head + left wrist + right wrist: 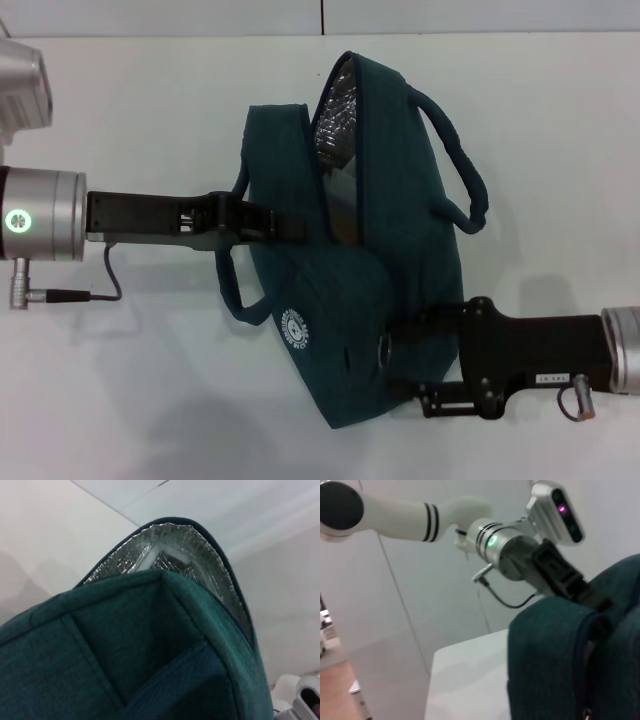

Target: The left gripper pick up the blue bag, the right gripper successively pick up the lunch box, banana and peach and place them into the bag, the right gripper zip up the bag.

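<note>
Clamped on the near-left edge of the blue bag (400, 200), beside its opening: left gripper (285, 222), reaching in from the left over the white table (150, 120). Silver lining visible just beyond those fingers. Pressed against the bag's lower end, well apart from the left one: right gripper (400, 345), fingers part open.

A plain white desk (130, 390) fills the scene. Beyond its far edge stands a pale panelled wall (200, 15) with one dark vertical seam (322, 15).
</note>
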